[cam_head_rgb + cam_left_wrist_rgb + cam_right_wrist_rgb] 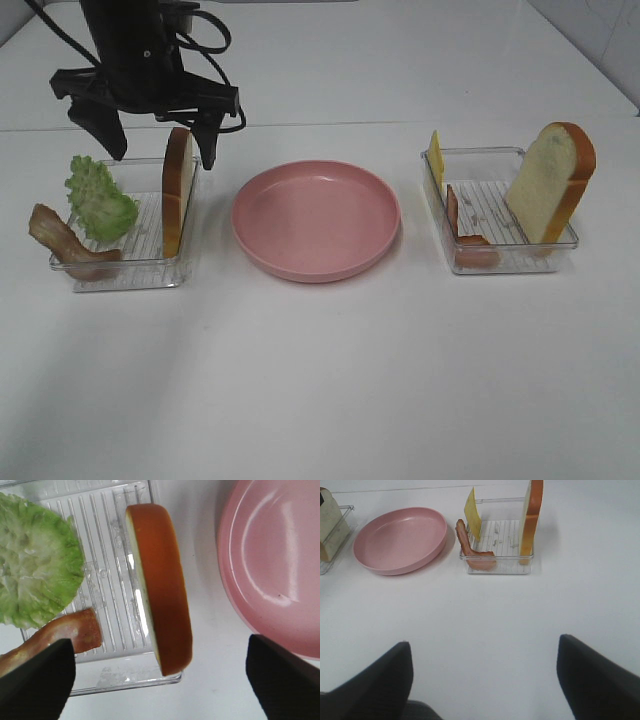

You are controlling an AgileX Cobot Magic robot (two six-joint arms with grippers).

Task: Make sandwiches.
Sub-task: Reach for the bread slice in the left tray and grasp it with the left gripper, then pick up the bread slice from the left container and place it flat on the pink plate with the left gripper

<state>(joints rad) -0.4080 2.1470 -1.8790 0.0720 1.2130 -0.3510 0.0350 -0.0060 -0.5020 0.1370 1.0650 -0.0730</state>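
Observation:
No stacked sandwich shows; the parts are loose. A bread slice (pixel 177 190) stands on edge in the left clear tray (pixel 125 283), with green lettuce (pixel 100 200) and a bacon strip (pixel 62 238). My left gripper (pixel 158 145) hangs open just above this bread, one finger on each side. In the left wrist view the bread (pixel 162 585) lies between the open fingers (pixel 35 680), beside the lettuce (pixel 35 570) and bacon (pixel 65 632). My right gripper (pixel 485 650) is open and empty over the bare table. It is out of the high view.
The round pink plate (pixel 316 218) sits in the middle between the trays. The right tray (pixel 515 268) holds a leaning bread slice (pixel 550 180), yellow cheese (pixel 436 158) and bacon (pixel 465 235). The right wrist view shows this tray (pixel 497 571) and the plate (pixel 400 540).

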